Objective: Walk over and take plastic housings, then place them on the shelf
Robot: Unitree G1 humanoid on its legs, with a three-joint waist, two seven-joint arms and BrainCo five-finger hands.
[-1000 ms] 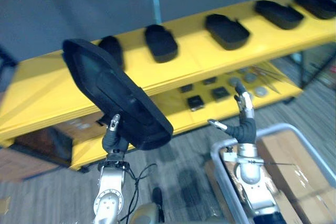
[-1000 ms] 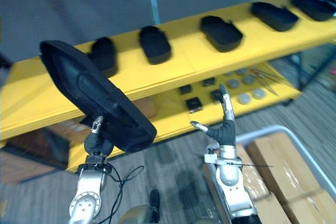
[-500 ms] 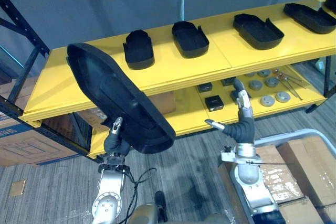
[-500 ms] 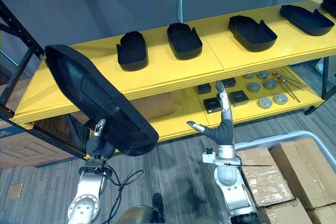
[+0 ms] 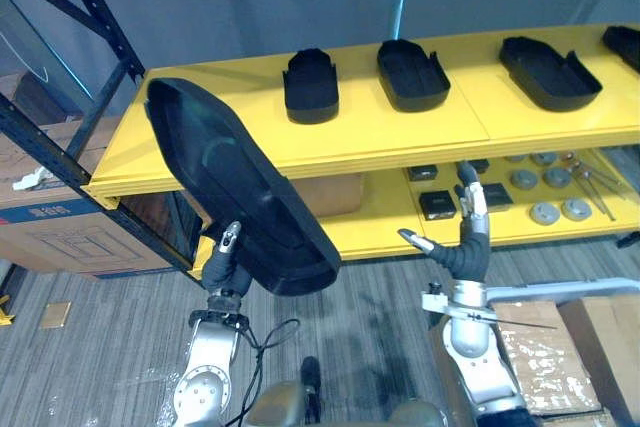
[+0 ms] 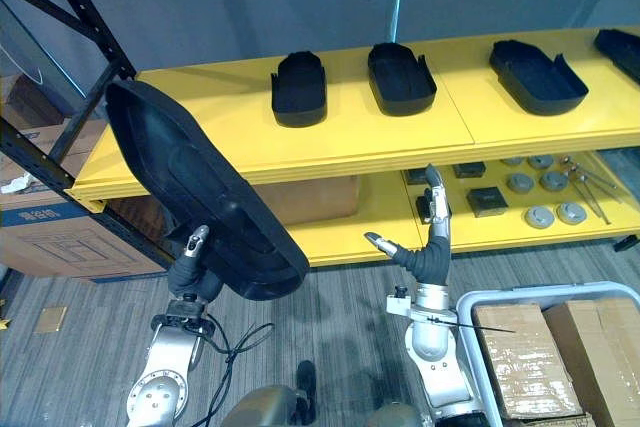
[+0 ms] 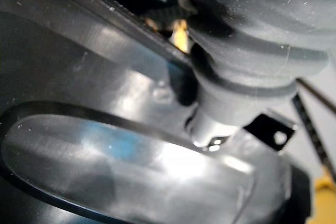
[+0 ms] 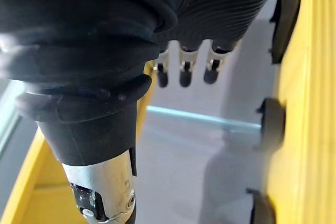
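- At the far left, cardboard boxes (image 5: 50, 237) are sitting on the floor beside a dark rack upright (image 5: 100, 22).
- The left hand (image 5: 222, 265) is gripping the lower end of the held housing (image 5: 235, 187), a large black plastic shell. The thumb is lying on its hollow near face and the fingers are hidden behind it.
- The held housing is standing tilted in the air, with its upper end leaning toward the robot's left. In the head views it is overlapping the left end of the yellow shelf (image 5: 200, 142).
- On the shelf's top deck, 4 black housings are lying hollow side up in a row, well apart from each other. They are the leftmost housing (image 5: 311, 87), the 2nd housing (image 5: 412, 75), the 3rd housing (image 5: 550, 72) and the rightmost housing (image 5: 625, 45), which the view's edge is cutting off.
- The lower deck (image 5: 370, 217) is carrying small black square parts (image 5: 437, 205), and to their right round grey discs (image 5: 545, 212).
- The right hand (image 5: 467, 242) is hanging in front of the lower deck and holding nothing. Its fingers are pointing forward toward the shelf and slightly up and its thumb is spreading toward the robot's left.
- At the lower right, a grey-railed cart (image 6: 472, 299) is holding film-wrapped cartons (image 6: 520, 357) packed side by side.
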